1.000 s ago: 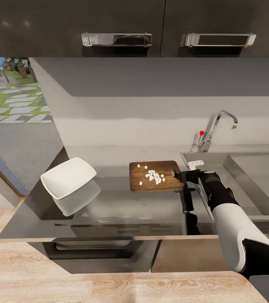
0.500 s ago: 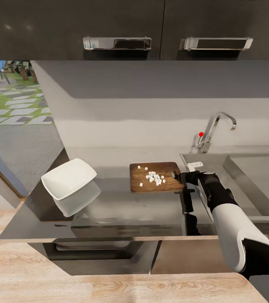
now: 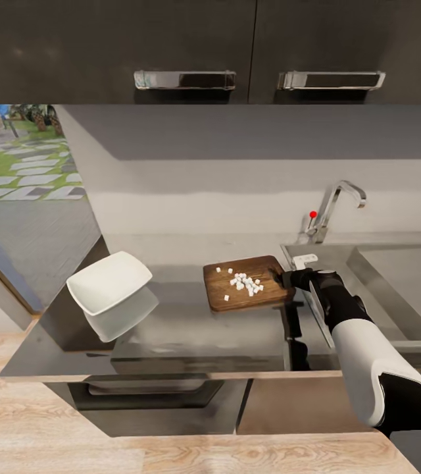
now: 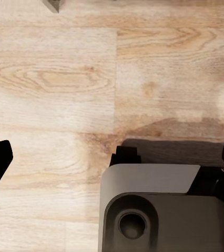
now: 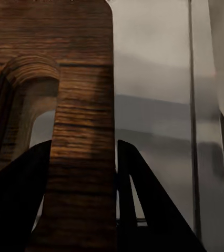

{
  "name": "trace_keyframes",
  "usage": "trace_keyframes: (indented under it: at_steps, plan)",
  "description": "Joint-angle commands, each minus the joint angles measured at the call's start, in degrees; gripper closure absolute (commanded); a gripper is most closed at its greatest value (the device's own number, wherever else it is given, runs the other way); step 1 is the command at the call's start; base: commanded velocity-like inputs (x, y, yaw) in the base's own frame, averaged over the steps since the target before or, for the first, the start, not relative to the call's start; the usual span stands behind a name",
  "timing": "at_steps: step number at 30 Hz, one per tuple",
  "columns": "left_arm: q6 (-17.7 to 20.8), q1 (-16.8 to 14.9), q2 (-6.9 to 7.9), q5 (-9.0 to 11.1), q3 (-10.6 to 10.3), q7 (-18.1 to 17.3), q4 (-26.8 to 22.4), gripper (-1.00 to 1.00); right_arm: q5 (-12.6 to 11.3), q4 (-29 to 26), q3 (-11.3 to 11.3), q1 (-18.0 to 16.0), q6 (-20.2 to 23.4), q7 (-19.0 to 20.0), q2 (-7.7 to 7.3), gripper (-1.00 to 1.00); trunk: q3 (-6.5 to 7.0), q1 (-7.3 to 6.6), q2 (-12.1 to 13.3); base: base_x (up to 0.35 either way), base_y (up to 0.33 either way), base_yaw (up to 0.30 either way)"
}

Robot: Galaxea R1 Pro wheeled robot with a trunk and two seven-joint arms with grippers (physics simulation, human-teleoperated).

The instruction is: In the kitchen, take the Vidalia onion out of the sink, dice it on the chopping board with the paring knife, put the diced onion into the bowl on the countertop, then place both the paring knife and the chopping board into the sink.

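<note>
Right gripper (image 3: 287,279): fingers (image 5: 143,210) clamped on the handle end of the chopping board (image 3: 246,283), one finger on either side of the strip beside the handle hole. The board sits flat on the countertop (image 3: 171,329), near the sink (image 3: 395,263), carrying the diced onion (image 3: 247,284). Bowl (image 3: 108,282): well apart, toward the counter's left end. Left gripper (image 4: 112,173): fingers spread wide over the wooden floor (image 4: 64,79).
</note>
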Motion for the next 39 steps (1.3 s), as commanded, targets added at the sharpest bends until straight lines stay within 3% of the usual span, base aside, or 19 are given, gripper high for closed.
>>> trace_keyframes:
  at_steps: [1, 39]
  plan:
    - [-0.43, -0.11, -0.01, 0.34, -0.21, 0.04, 0.26, -1.00, 0.51, -0.10, -0.28, -0.04, 0.20, 0.51, 0.04, 1.00, 0.03, 0.01, -0.04, 0.000, 0.000, 0.000]
    - [-0.43, -0.11, -0.01, 0.34, -0.21, 0.04, 0.28, -1.00, 0.64, -0.11, -0.44, -0.04, 0.30, 0.40, -0.01, 1.00, 3.45, 0.01, -0.04, 0.000, 0.000, 0.000]
